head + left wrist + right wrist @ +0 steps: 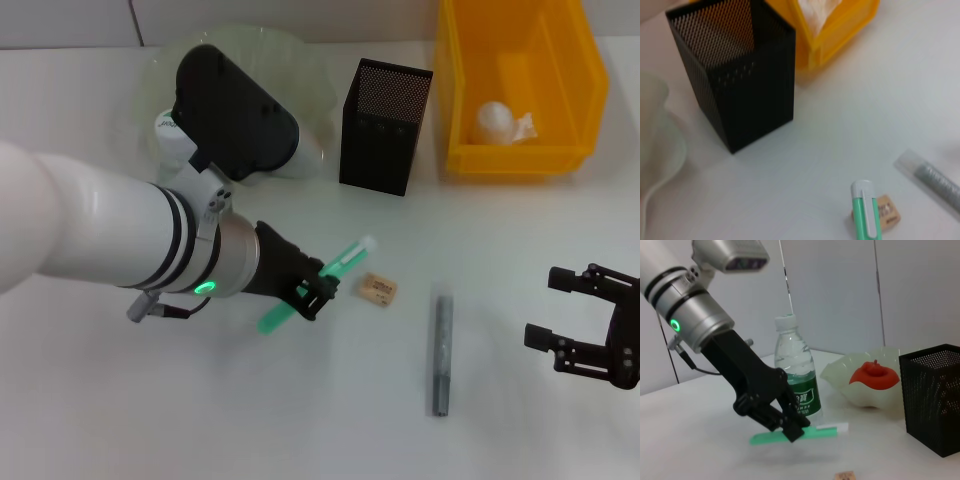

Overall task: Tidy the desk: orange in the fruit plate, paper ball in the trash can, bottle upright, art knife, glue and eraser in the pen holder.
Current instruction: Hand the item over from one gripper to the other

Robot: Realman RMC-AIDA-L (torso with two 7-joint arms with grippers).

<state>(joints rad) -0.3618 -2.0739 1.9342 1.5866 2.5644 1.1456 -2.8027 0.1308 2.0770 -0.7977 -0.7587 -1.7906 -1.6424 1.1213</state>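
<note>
Left claw [312, 290], centre-left of the head view: closed across the middle of the green art knife [318, 282], held clear of the worktop [200, 400], as the right wrist view's shadow beneath it suggests. The knife's long axis runs from lower left to upper right of the frame, its pale capped end pointing toward the pen holder [385, 125]. Key relation: the pen holder stands up and to the right of the claw, near top centre, with open worktop between; the left arm is the nearer one, and the knife would likely need tipping end-down to enter the square mouth. Upper left: fruit plate [300, 60], largely hidden behind the arm's camera housing; the right wrist view shows the orange [875, 376] already in it and the bottle [796, 375] standing upright beside it. Centre: eraser [378, 288], flat on the worktop just beside the knife's capped end, not touching. Right of it: a grey glue stick [441, 352], lying with its long axis top to bottom of the frame. Upper right: trash can [580, 100] with the paper ball [493, 120] inside. Lower right edge: right claw [585, 325], fingers spread, holding nothing, parked well apart from the knife.
</note>
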